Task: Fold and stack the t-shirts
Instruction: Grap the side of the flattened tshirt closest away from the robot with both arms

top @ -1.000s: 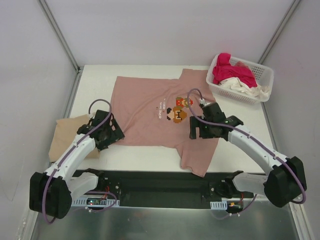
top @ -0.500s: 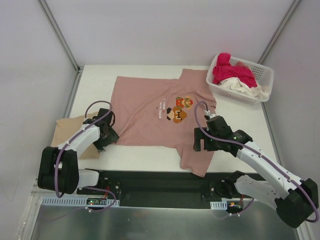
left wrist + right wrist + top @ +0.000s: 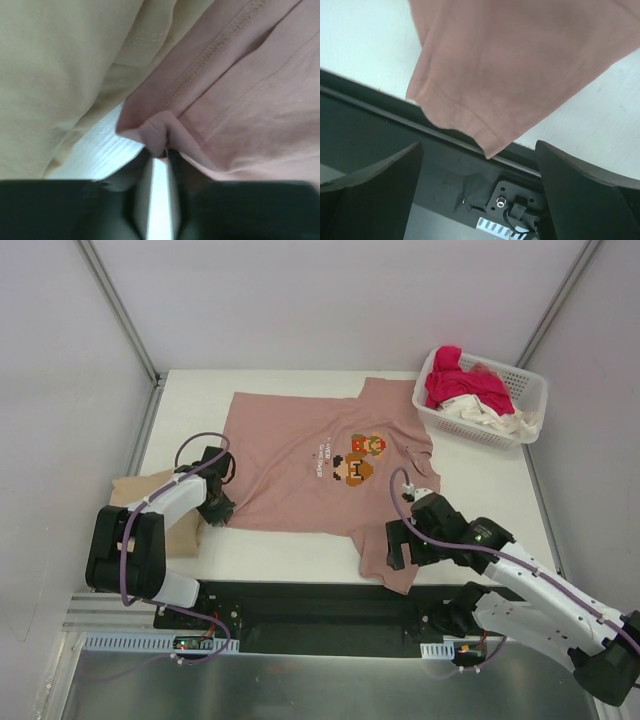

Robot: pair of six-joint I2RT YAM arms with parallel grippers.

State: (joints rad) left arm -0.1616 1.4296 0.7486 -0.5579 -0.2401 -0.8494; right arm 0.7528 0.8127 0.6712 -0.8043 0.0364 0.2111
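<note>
Pink t-shirt (image 3: 300,465) spread flat, tan t-shirt (image 3: 150,502) folded left

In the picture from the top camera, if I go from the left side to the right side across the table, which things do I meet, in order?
tan t-shirt → left hand → pink t-shirt → right hand → white basket

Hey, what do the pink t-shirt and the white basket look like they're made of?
The pink t-shirt looks like soft, matte knit cloth, likely cotton jersey: it wrinkles and has a stitched hem. The basket seems to be rigid white plastic, judging by its moulded lattice walls.
</note>
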